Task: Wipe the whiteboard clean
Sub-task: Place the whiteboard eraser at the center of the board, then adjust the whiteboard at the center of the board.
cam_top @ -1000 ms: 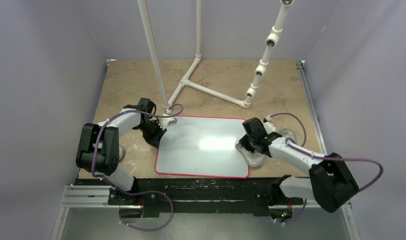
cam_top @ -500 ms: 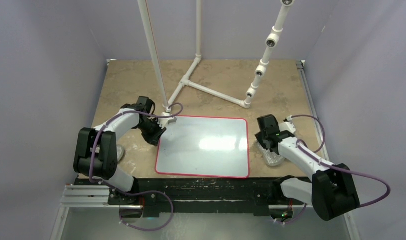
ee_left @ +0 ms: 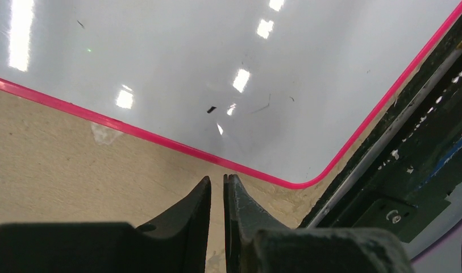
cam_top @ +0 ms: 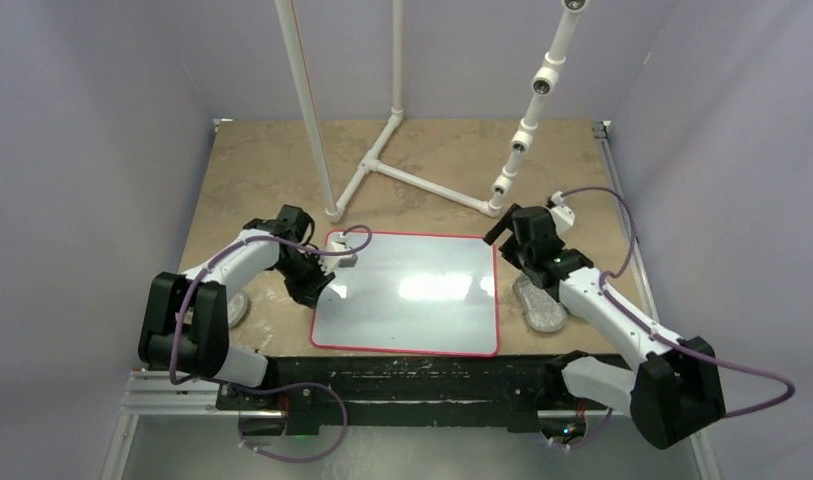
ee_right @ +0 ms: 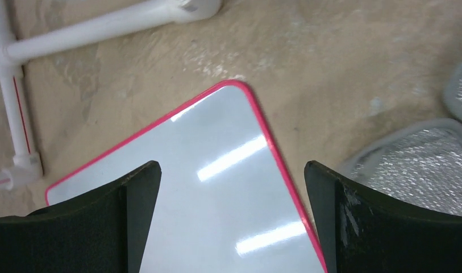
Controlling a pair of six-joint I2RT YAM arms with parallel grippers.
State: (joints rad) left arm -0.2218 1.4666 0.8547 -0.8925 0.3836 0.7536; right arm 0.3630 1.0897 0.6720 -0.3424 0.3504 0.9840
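Whiteboard [cam_top: 412, 310]: it lies flat on the worktop [cam_top: 262, 160], its near edge close to the rail that carries our arms. We see no handwriting on it. The left wrist view shows only a few faint specks.
Left gripper [ee_left: 217, 181]: it sits low at the board's left edge. The jaws are all but closed with only a thin slit between them, and they hold nothing.
Grey pad [cam_top: 540, 305]: it lies on the worktop just beside the board's right edge, apart from both grippers.
Right gripper [ee_right: 231, 165]: it hangs over the board's far right corner with the jaws spread wide and empty.
White pipe frame [cam_top: 422, 185]: it stands beyond the board, apart from it.
Step in hand: we judge the wiping done or very nearly so, since the board reads clean and no jaws hold the pad.
Next move: if the specks matter, the right jaws must come over the pad, close on it and press it flat across those marks, with the left arm steadying the edge. If they do not, we only need to clear the board.
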